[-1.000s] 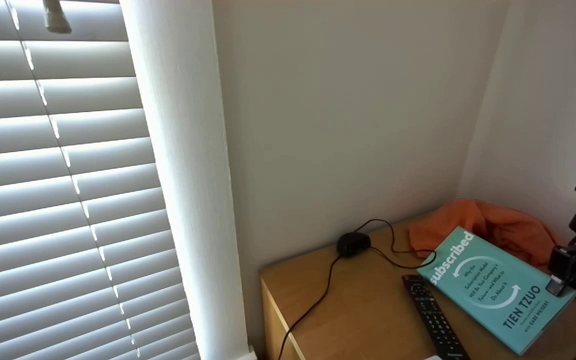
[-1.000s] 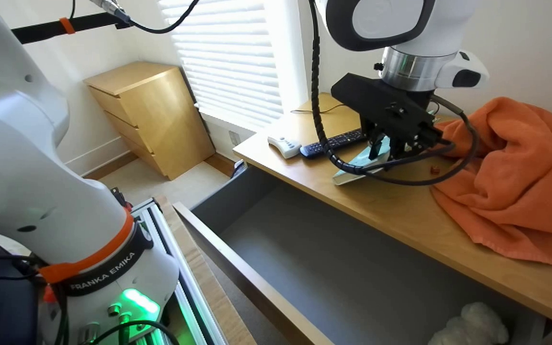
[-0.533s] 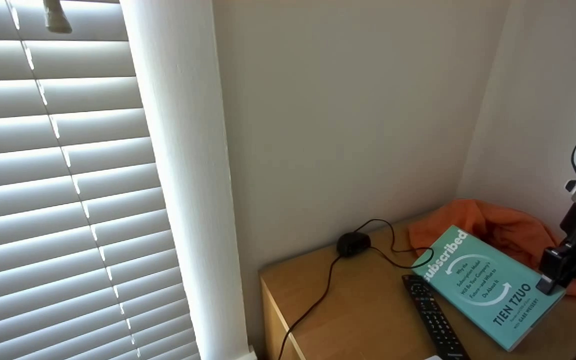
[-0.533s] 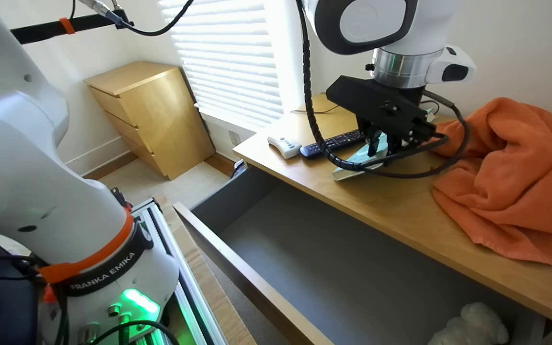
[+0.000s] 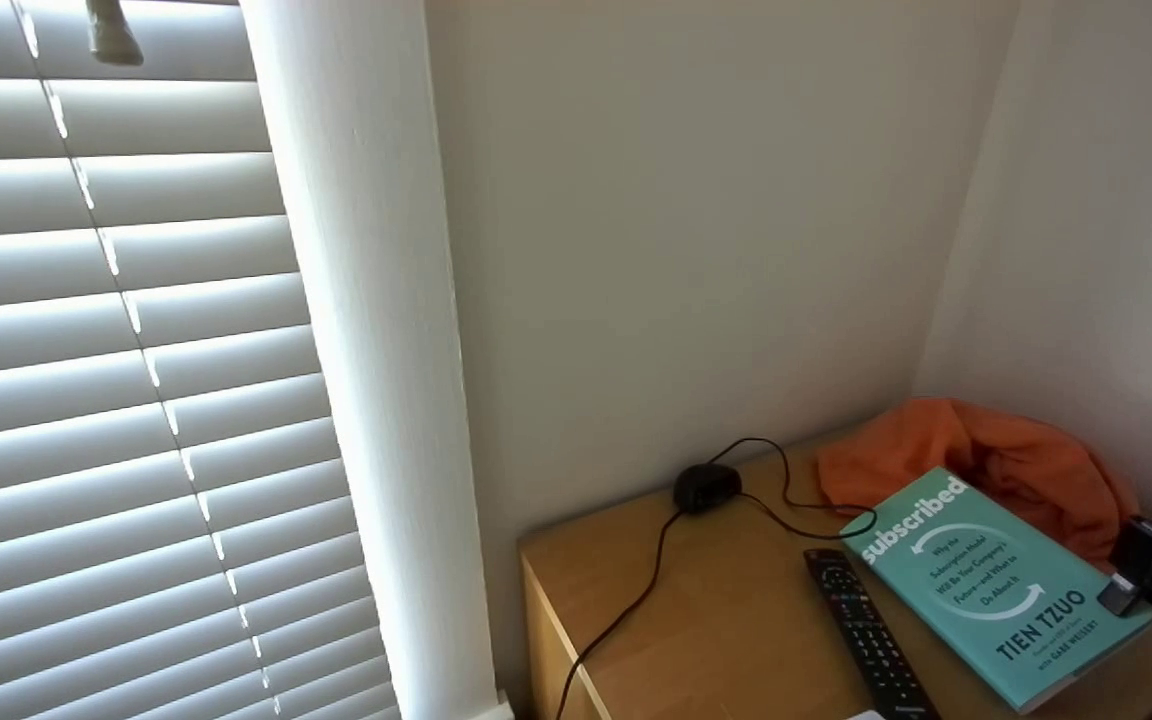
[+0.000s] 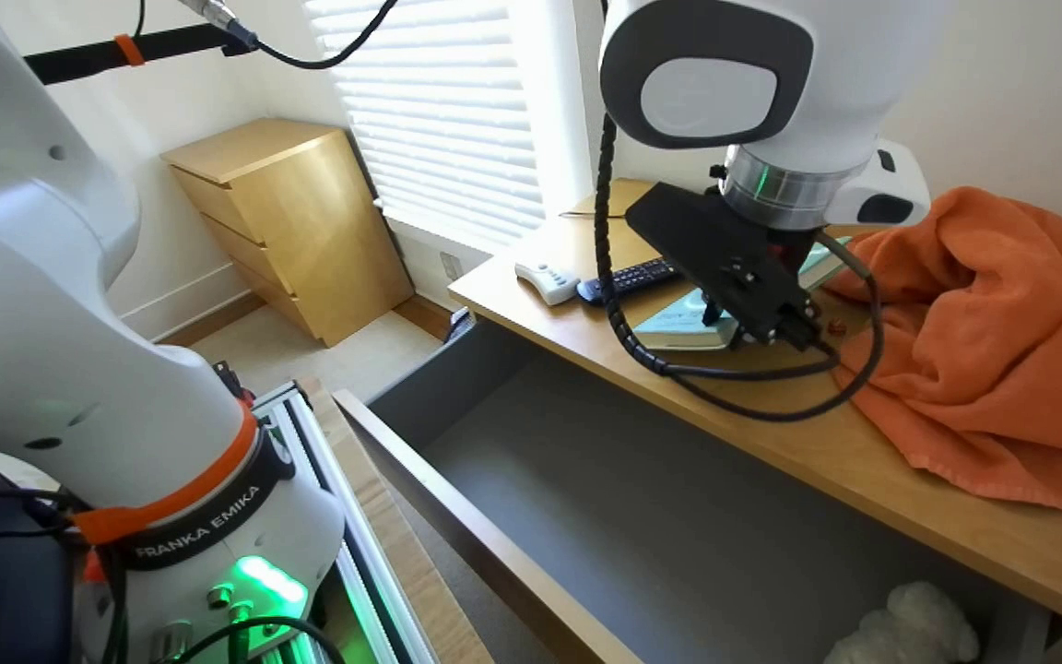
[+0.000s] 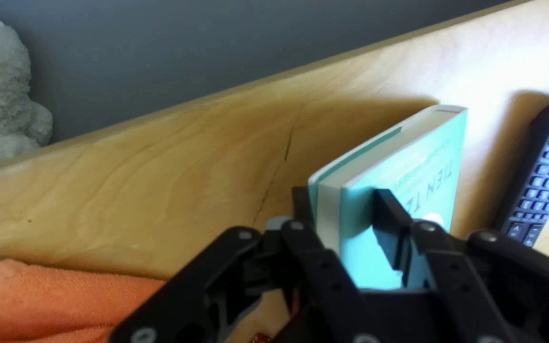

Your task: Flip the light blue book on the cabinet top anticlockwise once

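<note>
While the gripper (image 7: pixel 342 200) pinches the light blue book (image 5: pixel 992 588) by a corner, on or just above the cabinet top (image 5: pixel 726 622), the flip seems in progress, next calling for anticlockwise rotation.

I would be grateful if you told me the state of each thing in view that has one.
Light blue book: shut, front cover showing
Gripper: closed on the book near a corner
Near drawer: pulled open
Far dresser's drawers: apparently shut
Blinds: lowered
Orange cloth: crumpled
Remote: face up
Base light: lit green
</note>
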Robot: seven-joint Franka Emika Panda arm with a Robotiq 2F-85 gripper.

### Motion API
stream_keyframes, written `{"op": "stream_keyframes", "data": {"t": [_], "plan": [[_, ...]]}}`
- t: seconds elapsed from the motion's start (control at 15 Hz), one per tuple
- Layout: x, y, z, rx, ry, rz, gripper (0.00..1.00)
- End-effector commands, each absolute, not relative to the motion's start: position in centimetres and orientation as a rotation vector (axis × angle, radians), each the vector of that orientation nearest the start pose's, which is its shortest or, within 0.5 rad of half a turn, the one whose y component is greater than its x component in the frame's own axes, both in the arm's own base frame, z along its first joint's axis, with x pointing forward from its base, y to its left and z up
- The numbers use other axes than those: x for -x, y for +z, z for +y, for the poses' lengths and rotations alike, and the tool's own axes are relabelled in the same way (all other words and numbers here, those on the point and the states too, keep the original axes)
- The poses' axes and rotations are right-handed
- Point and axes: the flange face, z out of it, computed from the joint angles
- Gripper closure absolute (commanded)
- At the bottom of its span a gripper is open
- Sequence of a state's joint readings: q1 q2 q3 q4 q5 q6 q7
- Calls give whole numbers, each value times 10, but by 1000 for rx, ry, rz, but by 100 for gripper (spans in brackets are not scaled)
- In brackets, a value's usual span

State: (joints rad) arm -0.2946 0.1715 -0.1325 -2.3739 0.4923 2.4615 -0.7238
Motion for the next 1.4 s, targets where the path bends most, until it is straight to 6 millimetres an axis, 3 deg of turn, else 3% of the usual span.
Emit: {"op": "stream_keyframes", "data": {"t": [0.0,0.53,0.6,0.67,0.8,1.2,1.33], "plan": [[-427,222,-229,2790,-93,208,88],[-395,190,-257,2719,73,283,88],[-395,188,-258,2707,67,286,76],[-395,188,-256,2706,55,291,40],[-398,192,-250,2718,21,280,44],[-415,185,-242,2715,-91,279,2],[-418,176,-239,2738,-108,302,0]]}}
